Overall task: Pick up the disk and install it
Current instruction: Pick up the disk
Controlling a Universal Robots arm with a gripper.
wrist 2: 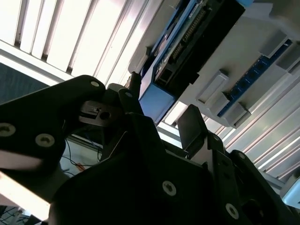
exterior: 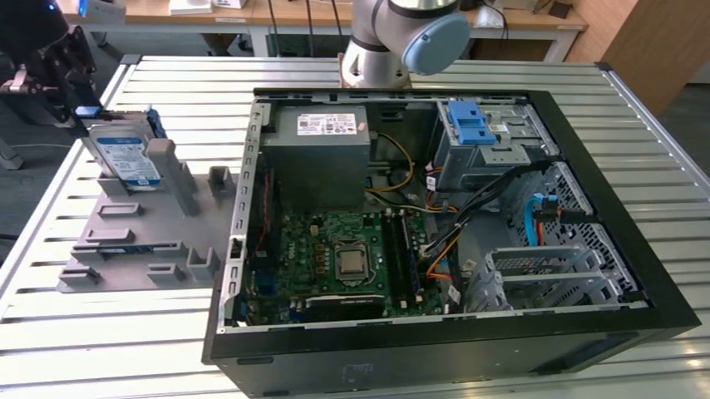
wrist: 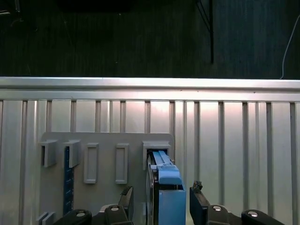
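The disk (exterior: 120,158) stands on edge in a slot of the grey fixture (exterior: 145,245) at the exterior view's left, silver with a white-and-blue label and a blue frame. My gripper (exterior: 65,87) is at the disk's far upper end. In the first wrist view the disk's blue frame (wrist: 165,190) sits between my two dark fingers (wrist: 125,200), with a gap on each side; the gripper (wrist: 161,204) is open around it. In the second wrist view the disk's dark edge (wrist 2: 197,33) runs away from the fingers (wrist 2: 188,123).
An open black computer case (exterior: 444,345) lies on the slatted metal table (exterior: 111,349), at the exterior view's right of the fixture. Inside it are a grey power-supply box (exterior: 322,158), a motherboard (exterior: 344,262) and a silver cage with a blue latch (exterior: 480,131). The arm's base (exterior: 394,41) stands behind the case.
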